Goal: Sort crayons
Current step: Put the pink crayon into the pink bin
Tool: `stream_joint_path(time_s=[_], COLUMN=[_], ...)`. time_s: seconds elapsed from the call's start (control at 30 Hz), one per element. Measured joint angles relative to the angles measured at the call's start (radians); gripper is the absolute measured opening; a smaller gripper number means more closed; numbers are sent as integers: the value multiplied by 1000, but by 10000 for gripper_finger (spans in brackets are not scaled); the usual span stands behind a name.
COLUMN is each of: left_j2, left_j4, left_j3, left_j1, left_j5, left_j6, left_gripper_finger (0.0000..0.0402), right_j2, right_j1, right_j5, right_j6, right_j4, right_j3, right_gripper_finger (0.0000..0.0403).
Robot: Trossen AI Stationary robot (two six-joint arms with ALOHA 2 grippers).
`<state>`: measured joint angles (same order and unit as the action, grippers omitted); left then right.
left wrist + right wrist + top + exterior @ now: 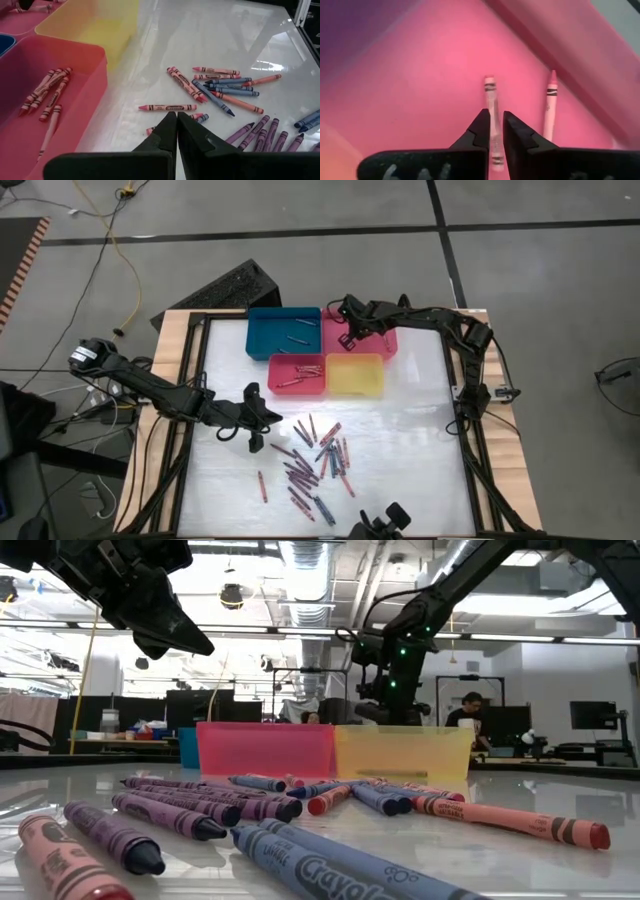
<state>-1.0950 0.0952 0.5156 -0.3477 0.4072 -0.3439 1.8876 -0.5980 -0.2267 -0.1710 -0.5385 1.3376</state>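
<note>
Several loose crayons (315,465), red, pink, purple and blue, lie on the white table top. My left gripper (176,117) hangs shut above the table at the pile's left, holding nothing. A pink crayon (167,107) lies just past its tips. My right gripper (494,117) points down into the pink tray (388,342) at the far side. Its fingers stand a little apart, with a pink crayon (491,100) in the narrow gap. A second pink crayon (550,107) lies on the tray floor beside it. My right gripper comes at the pink crayon from above, slanting down, with its fingers along the crayon's length. The crayon's near end (495,150) is blurred between the fingers. I cannot tell whether the fingers touch it.
Four trays stand together at the table's far middle: blue (283,330), pink, another pink one with several pink crayons (47,95), and yellow (355,375). Bare white table lies to the right of the pile. A black frame (190,380) edges the table.
</note>
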Motion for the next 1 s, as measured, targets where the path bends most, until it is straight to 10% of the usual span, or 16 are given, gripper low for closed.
stream_joint_path(time_s=[0.57, 1.0], left_j2=[0, 0], left_j4=[0, 0], left_j3=[0, 0], left_j1=[0, 0], left_j5=[0, 0], left_j6=[-8, -9], left_gripper_finger=[0, 0], right_j2=[-5, -6], right_j1=[33, 313], right_j5=[75, 248], right_j6=[63, 161], right_j4=[-228, -318], right_j3=[182, 414], right_gripper_finger=[59, 59])
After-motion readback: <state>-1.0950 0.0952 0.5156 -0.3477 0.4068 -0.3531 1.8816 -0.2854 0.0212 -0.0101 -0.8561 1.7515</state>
